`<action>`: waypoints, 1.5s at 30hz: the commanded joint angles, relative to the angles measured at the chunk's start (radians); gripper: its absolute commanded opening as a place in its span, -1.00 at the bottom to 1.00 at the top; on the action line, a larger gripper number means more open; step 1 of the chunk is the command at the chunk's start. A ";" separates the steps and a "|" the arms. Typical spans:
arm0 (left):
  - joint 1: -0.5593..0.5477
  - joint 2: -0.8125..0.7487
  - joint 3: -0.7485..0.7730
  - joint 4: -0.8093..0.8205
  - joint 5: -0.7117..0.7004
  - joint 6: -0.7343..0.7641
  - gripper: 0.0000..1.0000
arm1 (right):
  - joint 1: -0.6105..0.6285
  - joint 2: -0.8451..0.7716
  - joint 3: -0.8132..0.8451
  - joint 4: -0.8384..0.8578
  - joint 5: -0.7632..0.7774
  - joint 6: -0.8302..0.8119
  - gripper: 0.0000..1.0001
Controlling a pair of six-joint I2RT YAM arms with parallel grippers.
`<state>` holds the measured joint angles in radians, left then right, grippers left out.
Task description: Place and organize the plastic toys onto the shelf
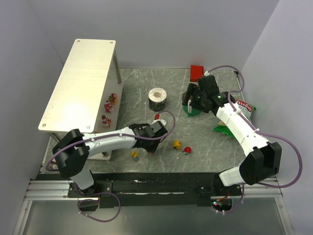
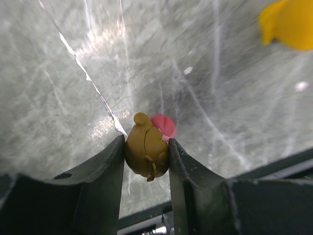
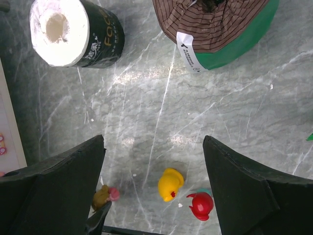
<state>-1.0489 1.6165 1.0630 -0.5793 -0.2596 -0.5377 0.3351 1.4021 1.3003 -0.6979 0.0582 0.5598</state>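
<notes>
My left gripper point(image 2: 145, 143) is shut on a small ochre toy with a pink part point(image 2: 147, 151), low over the grey table. From above, that toy point(image 1: 134, 155) sits at the left gripper point(image 1: 139, 149), just right of the shelf's front leg. A yellow toy point(image 1: 177, 144) and a red toy point(image 1: 187, 150) lie to its right. The white-silver shelf point(image 1: 78, 83) stands at the left, with pink-red toys point(image 1: 110, 104) on its lower tier. My right gripper point(image 3: 153, 142) hangs open high above the table, behind the yellow toy point(image 3: 170, 184) and the red toy point(image 3: 201, 205).
A paper roll in a dark wrapper point(image 1: 157, 99) stands mid-table. A brown-striped green bag point(image 3: 215, 29) lies under the right arm. A red block point(image 1: 197, 71) sits at the back and a green chip bag point(image 1: 244, 110) at the right.
</notes>
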 commanded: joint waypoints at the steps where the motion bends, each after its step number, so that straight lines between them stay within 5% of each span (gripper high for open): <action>1: -0.008 -0.087 0.138 -0.105 -0.029 0.025 -0.92 | -0.008 -0.015 -0.001 0.035 -0.006 0.003 0.76; 19: -0.007 -0.127 0.759 -0.787 -0.355 -0.123 -0.98 | -0.005 0.084 0.077 0.015 -0.084 -0.021 0.63; 28: -0.007 -0.236 0.903 -0.789 -0.386 -0.114 -0.98 | 0.008 0.086 0.074 0.026 -0.130 -0.017 0.58; 34: 0.006 -0.277 0.933 -0.748 -0.588 -0.041 -0.98 | 0.010 0.098 0.109 0.020 -0.136 -0.024 0.57; 40: 0.265 -0.282 0.959 -0.554 -0.491 0.151 -0.98 | 0.010 0.097 0.139 0.001 -0.129 -0.035 0.56; 45: 0.345 -0.216 1.074 -0.490 -0.477 0.254 -0.98 | 0.010 0.081 0.142 -0.005 -0.126 -0.034 0.56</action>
<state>-0.7513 1.3716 2.0396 -1.1900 -0.7521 -0.4164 0.3405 1.4948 1.3960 -0.6918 -0.0727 0.5396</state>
